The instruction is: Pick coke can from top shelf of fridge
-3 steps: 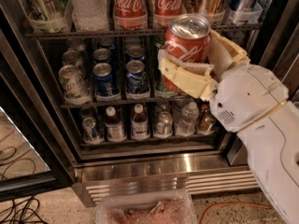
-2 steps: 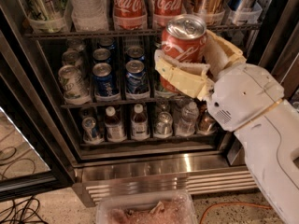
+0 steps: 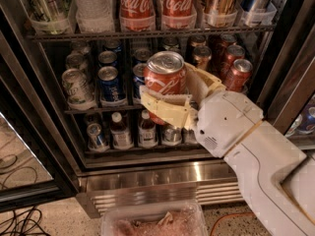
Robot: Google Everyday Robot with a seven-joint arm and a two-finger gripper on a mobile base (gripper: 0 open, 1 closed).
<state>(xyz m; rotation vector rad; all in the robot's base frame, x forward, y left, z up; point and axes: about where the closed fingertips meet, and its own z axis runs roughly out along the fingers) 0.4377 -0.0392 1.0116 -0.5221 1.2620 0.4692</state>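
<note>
The gripper (image 3: 171, 93) is out in front of the open fridge (image 3: 147, 177), a little toward 12 o'clock from the middle of the view. Its cream fingers (image 3: 165, 111) are clamped around the coke can (image 3: 165, 75). One finger wraps the lower front of the can, and the other stands behind it at 3 o'clock.

The can is red with white Coca-Cola script slanting across its side. Its silver top and pull tab face up and lean slightly toward me. It is clear of the racks and seen against the middle rows of drinks.

The top shelf (image 3: 98, 35) runs across at 12 o'clock, and two more red Coca-Cola drinks (image 3: 134, 4) stand on it in clear trays. Blue cans (image 3: 109, 82) sit at 9 o'clock of the held can, and copper-red cans (image 3: 238, 73) at 3 o'clock. The white arm (image 3: 256, 156) comes in from 4 o'clock.
</note>
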